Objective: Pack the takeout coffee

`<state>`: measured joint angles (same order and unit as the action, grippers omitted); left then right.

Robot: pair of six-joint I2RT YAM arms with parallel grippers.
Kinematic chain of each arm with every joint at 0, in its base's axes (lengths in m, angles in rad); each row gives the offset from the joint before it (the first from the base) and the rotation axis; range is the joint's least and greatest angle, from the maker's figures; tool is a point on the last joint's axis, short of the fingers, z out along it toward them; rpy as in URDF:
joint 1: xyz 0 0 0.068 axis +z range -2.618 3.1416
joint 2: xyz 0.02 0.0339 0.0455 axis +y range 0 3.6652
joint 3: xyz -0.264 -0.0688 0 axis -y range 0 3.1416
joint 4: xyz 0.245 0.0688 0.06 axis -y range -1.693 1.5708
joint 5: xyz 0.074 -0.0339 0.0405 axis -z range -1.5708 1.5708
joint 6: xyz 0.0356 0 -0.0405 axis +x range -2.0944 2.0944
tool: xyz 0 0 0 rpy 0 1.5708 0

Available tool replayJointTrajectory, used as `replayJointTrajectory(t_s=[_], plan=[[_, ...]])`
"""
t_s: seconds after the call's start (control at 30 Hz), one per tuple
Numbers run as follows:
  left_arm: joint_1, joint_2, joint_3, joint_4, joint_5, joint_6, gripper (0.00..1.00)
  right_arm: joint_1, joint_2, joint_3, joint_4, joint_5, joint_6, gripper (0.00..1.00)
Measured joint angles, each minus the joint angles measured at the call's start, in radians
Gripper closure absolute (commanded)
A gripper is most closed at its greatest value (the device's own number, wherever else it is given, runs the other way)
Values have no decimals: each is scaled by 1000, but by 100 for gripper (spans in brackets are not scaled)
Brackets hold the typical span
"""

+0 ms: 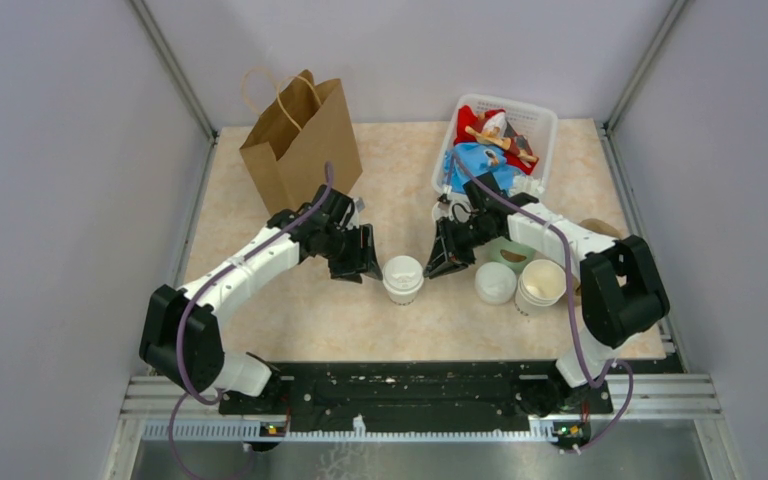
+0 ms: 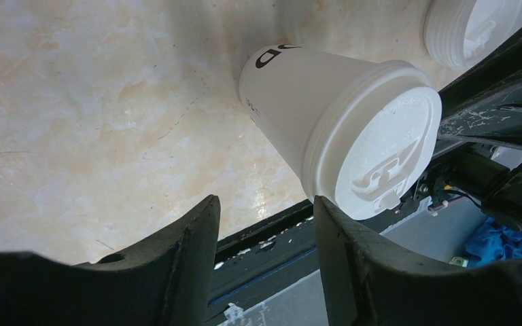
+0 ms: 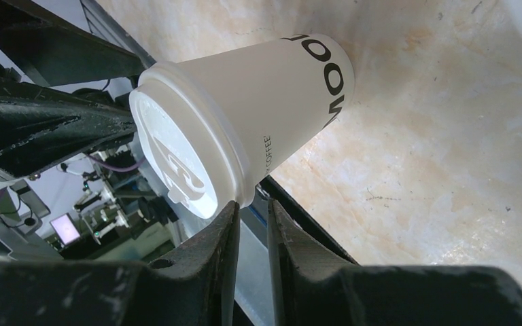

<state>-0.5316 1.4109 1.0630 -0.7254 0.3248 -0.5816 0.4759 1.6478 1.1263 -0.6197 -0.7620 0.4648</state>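
The takeout coffee [image 1: 402, 278] is a white paper cup with black lettering and a white lid, standing upright on the table between my two grippers. My left gripper [image 1: 365, 265] is just left of it, open and holding nothing. In the left wrist view, the left gripper [image 2: 265, 202] has a wide gap and the cup [image 2: 326, 115] sits beyond its right fingertip. My right gripper [image 1: 438, 262] is just right of the cup. In the right wrist view, the right gripper [image 3: 253, 204] shows only a narrow empty gap, its tips right at the lid rim of the cup [image 3: 258, 115].
A brown paper bag [image 1: 300, 140] stands upright at the back left. A white basket [image 1: 540, 120] with red and blue items sits at the back right. A loose white lid [image 1: 495, 283] and a stack of lidless cups [image 1: 541, 285] stand right of the coffee.
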Motion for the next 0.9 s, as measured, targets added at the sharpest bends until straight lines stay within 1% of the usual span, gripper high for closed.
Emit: replayJointTrajectory(t_s=[0.43, 0.7, 0.9], plan=[[0, 19, 11, 3, 8, 4, 42, 2, 16, 0, 6, -8, 1, 79], [2, 34, 13, 6, 19, 8, 47, 5, 16, 0, 11, -6, 6, 79], [1, 34, 4, 16, 22, 25, 50, 5, 17, -9, 31, -3, 14, 79]])
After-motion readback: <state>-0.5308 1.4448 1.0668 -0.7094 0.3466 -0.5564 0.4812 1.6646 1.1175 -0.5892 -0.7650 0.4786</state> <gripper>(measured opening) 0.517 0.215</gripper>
